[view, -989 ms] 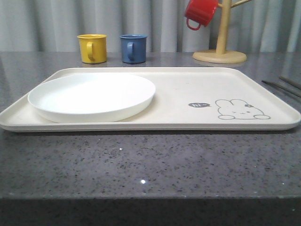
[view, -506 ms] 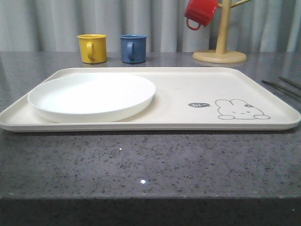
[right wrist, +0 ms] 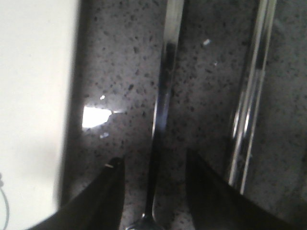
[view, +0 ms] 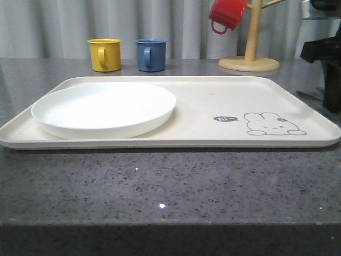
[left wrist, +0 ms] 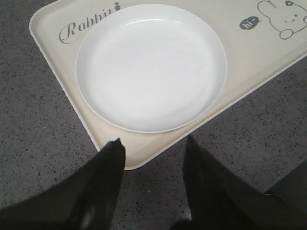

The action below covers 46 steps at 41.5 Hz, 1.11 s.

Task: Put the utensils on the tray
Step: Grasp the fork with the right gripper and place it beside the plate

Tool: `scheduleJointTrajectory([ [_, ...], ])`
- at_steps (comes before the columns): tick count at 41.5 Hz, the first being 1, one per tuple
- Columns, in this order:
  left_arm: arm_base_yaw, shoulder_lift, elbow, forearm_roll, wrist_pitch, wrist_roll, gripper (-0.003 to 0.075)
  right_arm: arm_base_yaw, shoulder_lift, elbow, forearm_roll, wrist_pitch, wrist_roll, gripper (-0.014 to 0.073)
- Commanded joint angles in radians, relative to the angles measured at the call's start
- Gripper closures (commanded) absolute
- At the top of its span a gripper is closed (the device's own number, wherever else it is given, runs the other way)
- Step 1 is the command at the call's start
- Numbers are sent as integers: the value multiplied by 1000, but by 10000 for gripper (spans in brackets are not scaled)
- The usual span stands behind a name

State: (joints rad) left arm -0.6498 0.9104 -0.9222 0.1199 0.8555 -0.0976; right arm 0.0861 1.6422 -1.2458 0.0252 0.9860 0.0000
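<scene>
Right tool has its two dark fingers spread apart, low over the speckled grey stone counter, holding nothing. A slim shiny metal utensil handle runs straight into the gap between the fingers, its rounded end sitting down by the fingertips; can't tell whether they touch it. Just beside it lies a pair of slim flat metal chopsticks, outside the fingers. The edge of the large cream-white rectangular tray is on the other side, near but apart from the handle. In the front view the right arm's dark bulk is at the right edge, beyond the tray's rabbit-drawing corner.

Left tool is also spread open and empty, hovering above the tray's near corner, not touching it. The round shallow white plate rests on the tray, next to the "Rabbit" script.

Behind the tray: a yellow mug and a blue mug side by side on the counter, and a red mug hanging on a wooden mug tree. None of them is anywhere near either tool.
</scene>
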Motion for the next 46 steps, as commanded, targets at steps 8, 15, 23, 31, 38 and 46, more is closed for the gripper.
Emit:
scheduleJointTrajectory([
  [8, -9, -6, -26, 7, -64, -13, 415, 0, 6, -59, -11, -13, -12, 342],
  [15, -9, -6, -26, 7, -64, -13, 415, 0, 6, -59, -11, -13, -12, 489],
  [23, -9, -6, -26, 7, -64, -13, 415, 0, -6, -63, -2, 6, -12, 557],
  [31, -9, -6, -26, 7, -64, -13, 416, 32, -80, -108, 53, 118, -20, 557],
  [38, -9, -6, -26, 7, -64, -13, 416, 151, -112, -200, 125, 207, -55, 557],
  [46, -9, -6, -26, 7, -64, -13, 416, 296, -61, -274, 138, 210, 21, 557],
])
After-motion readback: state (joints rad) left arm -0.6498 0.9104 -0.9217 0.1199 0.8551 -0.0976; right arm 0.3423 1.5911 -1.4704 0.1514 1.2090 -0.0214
